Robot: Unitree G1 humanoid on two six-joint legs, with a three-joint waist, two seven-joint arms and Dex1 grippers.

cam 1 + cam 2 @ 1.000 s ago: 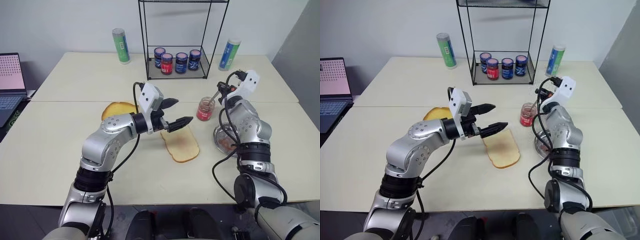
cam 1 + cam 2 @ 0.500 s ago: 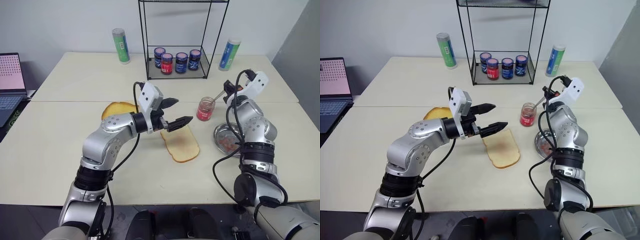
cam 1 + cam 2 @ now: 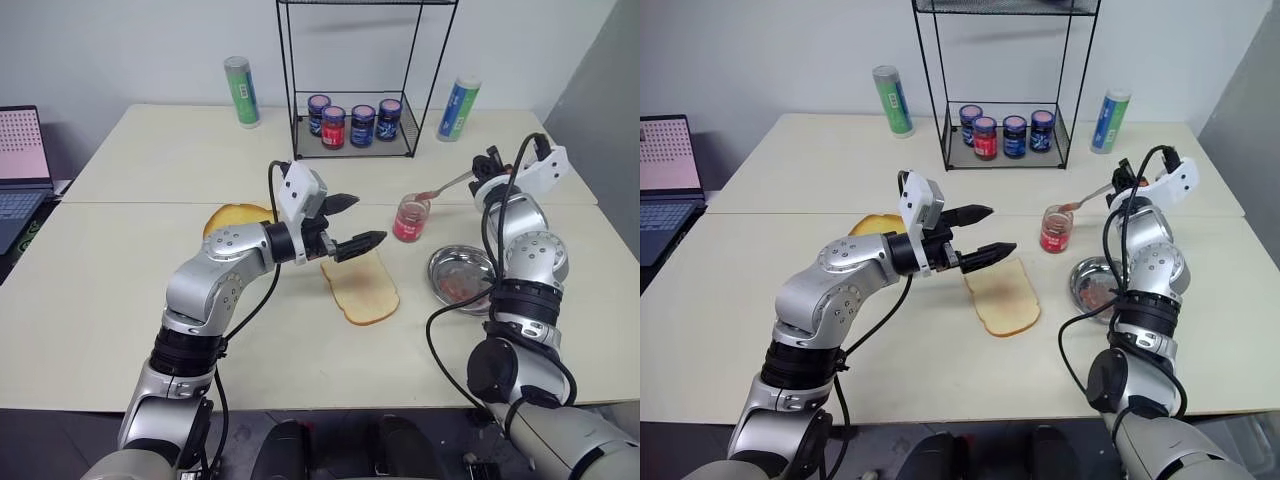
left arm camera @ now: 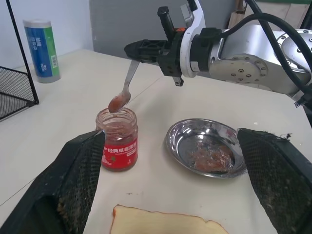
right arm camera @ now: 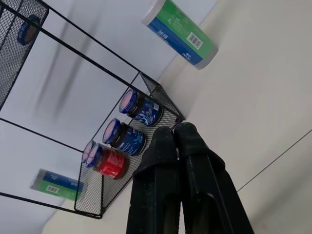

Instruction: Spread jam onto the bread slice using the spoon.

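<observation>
Now right end effector clamps spoon.

bread slice: open above | left hand: hovering just beside

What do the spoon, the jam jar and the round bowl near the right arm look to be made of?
Spoon: seemingly metal, silver and shiny, with a slim handle that catches light. Jam jar: likely clear glass, since the red jam shows through its wall; it carries a red label. Bowl: probably polished steel, with mirror-like reflections on its rim and reddish smears inside.
</observation>
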